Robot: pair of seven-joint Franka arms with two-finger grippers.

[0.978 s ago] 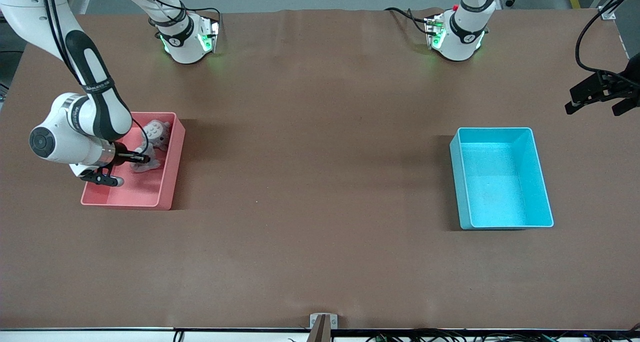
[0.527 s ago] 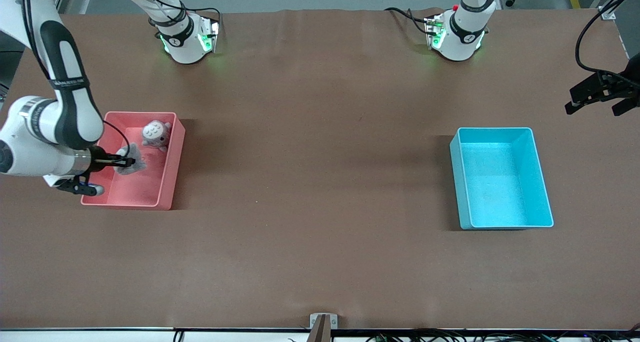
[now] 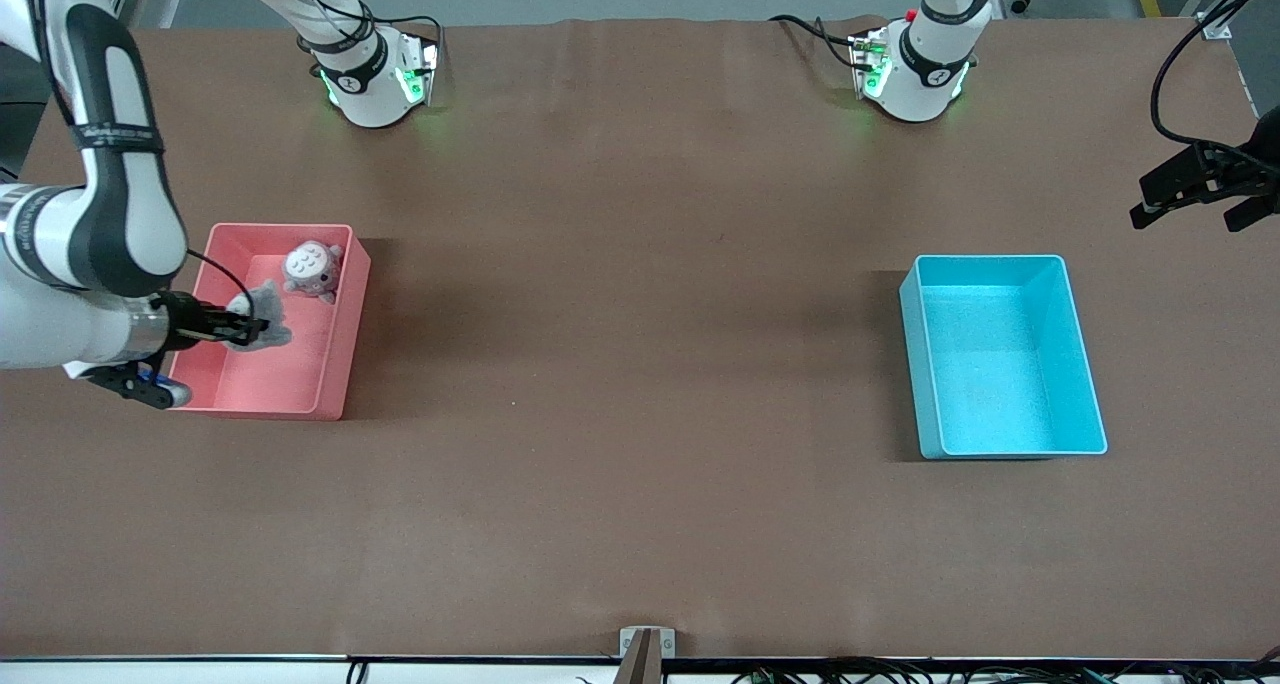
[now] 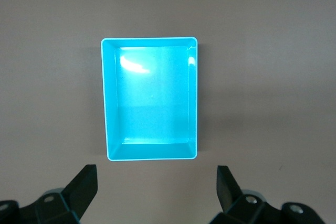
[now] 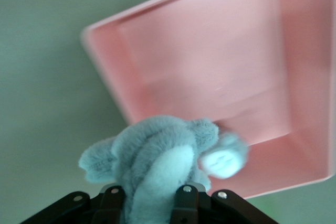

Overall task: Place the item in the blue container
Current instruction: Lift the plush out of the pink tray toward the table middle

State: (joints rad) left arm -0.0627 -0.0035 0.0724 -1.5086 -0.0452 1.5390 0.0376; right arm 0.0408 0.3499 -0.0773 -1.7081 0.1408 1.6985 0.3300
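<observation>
My right gripper [image 3: 240, 329] is shut on a grey plush toy [image 3: 264, 324] and holds it above the pink bin [image 3: 338, 369], near the bin's wall at the right arm's end of the table. In the right wrist view the grey plush toy [image 5: 152, 153] bulges out between the fingers [image 5: 186, 203], with the pink bin [image 5: 210, 66] below. The blue container [image 3: 1000, 364] stands empty toward the left arm's end of the table. My left gripper [image 3: 1200, 199] hangs open high over the table there; the left wrist view shows the blue container [image 4: 151, 98] under my open left gripper [image 4: 156, 182].
A second, round grey-and-white plush [image 3: 311, 267] lies in the pink bin's corner farthest from the front camera. Brown table surface [image 3: 640, 364] stretches between the two bins. The arms' bases [image 3: 375, 74] stand along the table's edge.
The right arm has risen and drawn back toward its end of the table, lifting the grey plush off the pink bin's floor. The left arm has not moved.
</observation>
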